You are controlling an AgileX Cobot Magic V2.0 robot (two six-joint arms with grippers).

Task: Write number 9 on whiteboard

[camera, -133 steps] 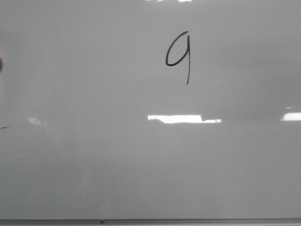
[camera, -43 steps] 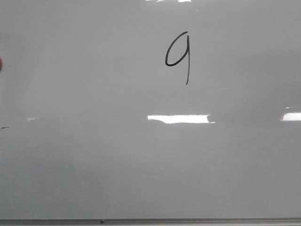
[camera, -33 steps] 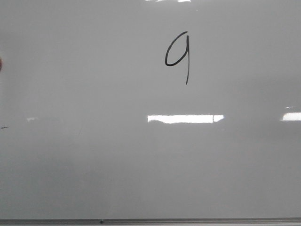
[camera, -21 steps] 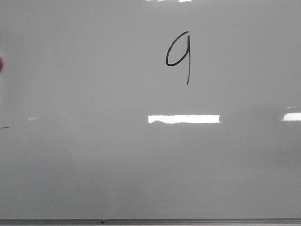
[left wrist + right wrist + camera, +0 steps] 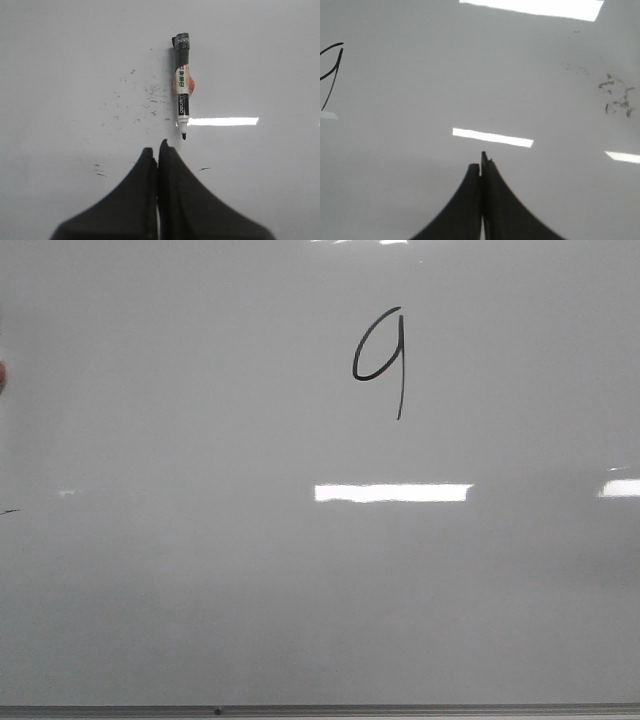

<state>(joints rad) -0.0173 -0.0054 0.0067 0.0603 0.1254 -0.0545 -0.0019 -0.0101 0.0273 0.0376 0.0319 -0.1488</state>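
A thin black number 9 (image 5: pixel 378 358) is drawn high on the glossy whiteboard (image 5: pixel 200 590) in the front view. Part of it shows at the edge of the right wrist view (image 5: pixel 331 75). No gripper shows in the front view. My left gripper (image 5: pixel 157 150) is shut and empty over the board; an uncapped black marker (image 5: pixel 182 85) lies flat on the board just beyond its fingertips, tip toward them, not touching. My right gripper (image 5: pixel 481 165) is shut and empty over bare board.
The board's thin grey metal edge strip (image 5: pixel 320 710) runs along the bottom of the front view. A small reddish thing (image 5: pixel 2 375) shows at the left border. Ink specks (image 5: pixel 145 92) lie beside the marker, and smudges (image 5: pixel 616 95) in the right wrist view.
The number 9 has not changed. Only the bright light glare on the board has shifted and widened slightly.
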